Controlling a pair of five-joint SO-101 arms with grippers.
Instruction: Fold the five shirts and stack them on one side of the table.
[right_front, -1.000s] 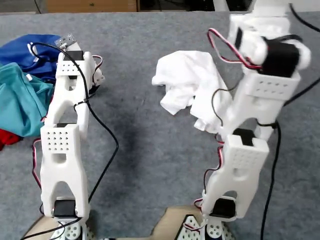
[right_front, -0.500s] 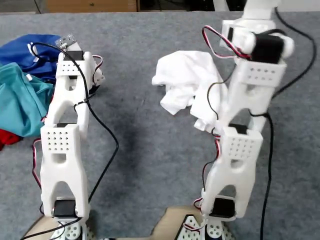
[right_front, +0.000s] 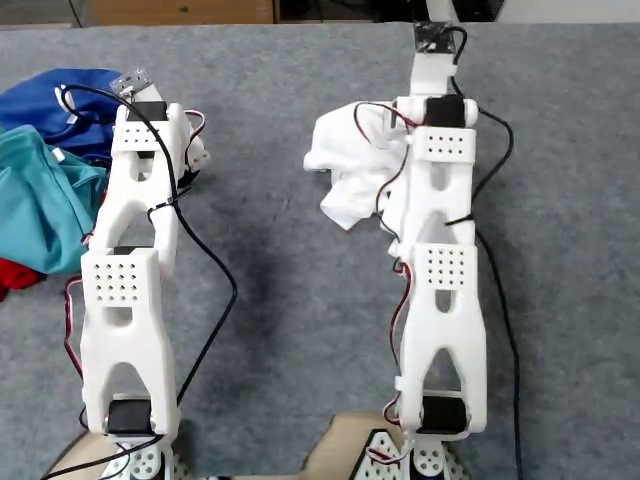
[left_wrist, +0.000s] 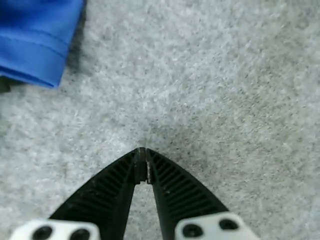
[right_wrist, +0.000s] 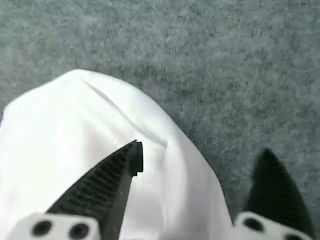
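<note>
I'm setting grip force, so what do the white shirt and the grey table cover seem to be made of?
White shirt: soft matte fabric, probably cotton or a blend; it slumps in limp folds. Table cover: grey felt or short-pile carpet, matte; a fuzzy speckled nap shows up close.

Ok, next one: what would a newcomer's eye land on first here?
The crumpled white shirt mid-table, with the right gripper open over its edge, one finger above cloth and the other above the grey table. Next, the loose heap of blue shirt, teal shirt and red shirt at the table's edge, near the left gripper, which is shut above bare surface.
</note>
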